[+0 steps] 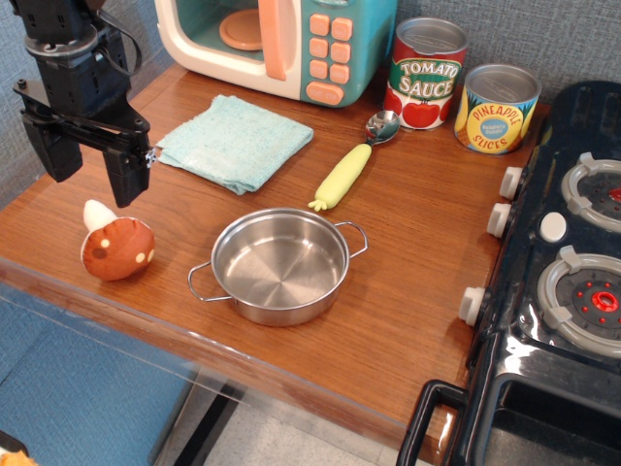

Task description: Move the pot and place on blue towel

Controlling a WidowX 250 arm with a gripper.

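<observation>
The pot is a shallow shiny steel pot with two wire loop handles. It stands empty on the wooden table near the front edge. The blue towel lies flat behind it, at the back left, with nothing on it. My gripper hangs at the far left, above the table and left of the towel. Its two black fingers are spread apart and hold nothing. It is well to the left of the pot and apart from it.
A brown toy mushroom lies under the gripper. A yellow-handled spoon lies between towel and cans. A teal toy microwave, a tomato sauce can and a pineapple can stand at the back. A black toy stove is at right.
</observation>
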